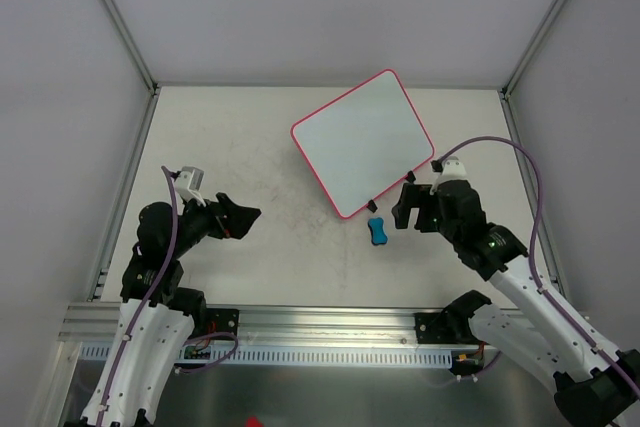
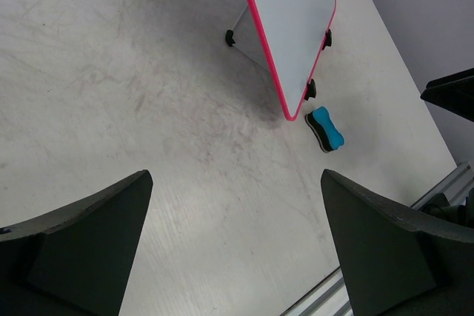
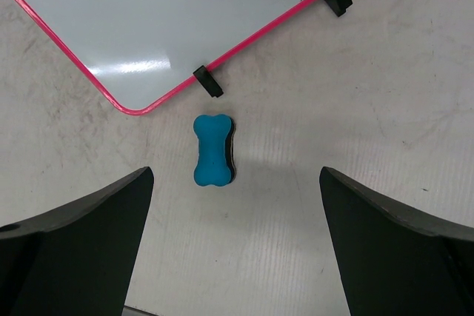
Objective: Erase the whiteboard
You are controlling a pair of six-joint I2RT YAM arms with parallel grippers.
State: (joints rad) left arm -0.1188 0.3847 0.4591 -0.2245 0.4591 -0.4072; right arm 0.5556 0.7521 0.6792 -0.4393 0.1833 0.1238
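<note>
The whiteboard (image 1: pixel 362 141) stands propped at a slant at the table's middle back, white with a pink-red rim and small black feet on its near edge. No marks show on it. It also shows in the left wrist view (image 2: pixel 292 12) and the right wrist view (image 3: pixel 163 20). A small blue bone-shaped eraser (image 1: pixel 377 232) lies on the table just in front of the board's near corner, also in the right wrist view (image 3: pixel 214 150) and the left wrist view (image 2: pixel 325 129). My right gripper (image 1: pixel 410 205) is open and empty, just right of the eraser. My left gripper (image 1: pixel 240 217) is open and empty, well left of the board.
The table (image 1: pixel 250 147) is pale and scuffed, walled by white panels with metal posts at the back corners. An aluminium rail (image 1: pixel 320 332) runs along the near edge by the arm bases.
</note>
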